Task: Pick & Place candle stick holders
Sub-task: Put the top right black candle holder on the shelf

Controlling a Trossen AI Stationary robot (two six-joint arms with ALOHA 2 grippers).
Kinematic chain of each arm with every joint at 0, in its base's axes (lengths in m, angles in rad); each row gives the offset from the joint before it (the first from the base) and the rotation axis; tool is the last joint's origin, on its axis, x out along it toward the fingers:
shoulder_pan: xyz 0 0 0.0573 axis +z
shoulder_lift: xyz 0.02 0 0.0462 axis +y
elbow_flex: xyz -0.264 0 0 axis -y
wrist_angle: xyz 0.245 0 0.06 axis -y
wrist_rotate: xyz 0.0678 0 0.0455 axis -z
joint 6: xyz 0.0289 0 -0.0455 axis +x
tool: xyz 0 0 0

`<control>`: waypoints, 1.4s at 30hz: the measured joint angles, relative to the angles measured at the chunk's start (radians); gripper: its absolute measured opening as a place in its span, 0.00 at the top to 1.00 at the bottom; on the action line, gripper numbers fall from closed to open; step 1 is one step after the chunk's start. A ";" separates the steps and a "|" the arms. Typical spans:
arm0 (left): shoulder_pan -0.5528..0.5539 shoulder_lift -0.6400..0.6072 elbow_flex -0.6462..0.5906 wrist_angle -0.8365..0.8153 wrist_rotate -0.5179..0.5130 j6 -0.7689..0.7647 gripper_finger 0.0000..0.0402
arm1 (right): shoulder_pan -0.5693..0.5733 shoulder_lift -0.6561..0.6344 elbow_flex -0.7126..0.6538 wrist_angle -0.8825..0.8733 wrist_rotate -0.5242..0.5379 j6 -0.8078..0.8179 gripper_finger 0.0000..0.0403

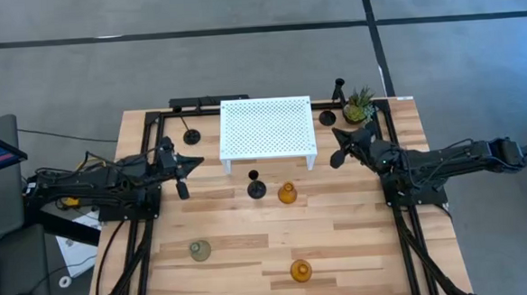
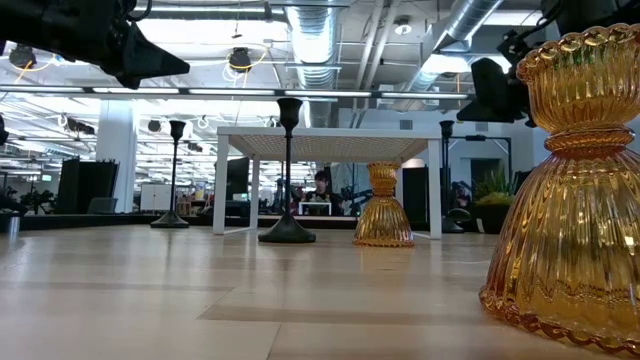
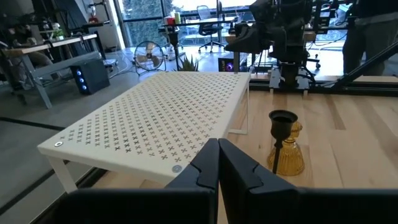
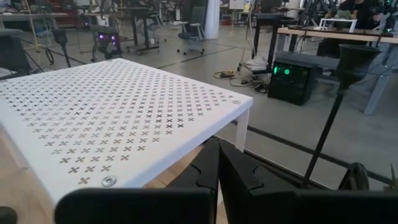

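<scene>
Left claw point(image 1: 180, 166): fingers closed, nothing held, hovering above desk point(image 1: 359, 242) just left of white perforated stand point(image 1: 267, 129). Right claw point(image 1: 343, 150): fingers closed, nothing held, above desk just right of the stand.

Candle stick holders, all on desk, upright, none touched by either claw:
- Black holder no. 1 point(image 1: 191, 133): back left, between left claw and stand, near desk's rear rail.
- Black holder no. 2 point(image 1: 256, 188): just in front of stand, approx. centre of desk.
- Amber glass holder no. 1 point(image 1: 287, 194): just beside black no. 2, on its right; in left wrist view the black one stands in front of it and partly covers it.
- Black holder no. 3 point(image 1: 338, 91): back right corner, next to small potted plant point(image 1: 359, 105). A round black base point(image 1: 327, 118) lies between stand and plant; whether it belongs to no. 3 – cannot tell.
- Grey-green glass holder point(image 1: 199, 250): front left, well apart from the rest.
- Amber glass holder no. 2 point(image 1: 301, 271): front centre-right, close to desk's front edge; fills right side of low view.

Stand top carries nothing.
</scene>
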 joint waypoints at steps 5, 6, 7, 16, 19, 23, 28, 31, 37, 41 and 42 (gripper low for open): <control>0.000 0.000 0.000 0.000 0.000 0.000 0.99 | 0.000 0.000 0.000 0.000 0.000 0.000 1.00; 0.000 0.000 0.000 0.000 0.000 0.000 0.99 | -0.005 0.000 0.000 -0.001 0.001 -0.004 1.00; 0.000 0.000 0.000 0.000 0.000 0.000 0.99 | -0.014 0.000 0.000 -0.001 0.001 -0.018 1.00; 0.000 0.000 0.000 0.000 0.000 0.000 0.99 | -0.109 0.077 0.000 -0.001 0.000 -0.034 0.82; 0.000 0.000 0.000 0.000 0.000 0.000 0.99 | -0.147 0.123 0.000 0.010 0.000 -0.018 0.70; 0.000 0.000 0.000 0.000 0.000 0.000 0.99 | -0.207 0.186 -0.001 0.069 0.000 0.031 0.55; 0.000 0.000 0.000 0.000 0.000 0.000 0.99 | -0.300 0.250 0.001 0.194 -0.058 0.034 0.46; 0.000 0.000 0.000 0.000 0.000 0.000 0.99 | -0.366 0.285 0.032 0.204 -0.139 0.038 0.46; 0.000 0.000 0.000 0.000 0.000 -0.001 0.99 | -0.469 0.397 0.123 0.200 -0.214 0.029 0.51; 0.000 0.000 0.000 0.000 0.000 -0.001 0.99 | -0.524 0.472 0.163 0.196 -0.214 0.026 0.52; 0.000 0.000 0.000 0.000 0.000 -0.001 0.99 | -0.536 0.490 0.172 0.197 -0.214 0.027 0.52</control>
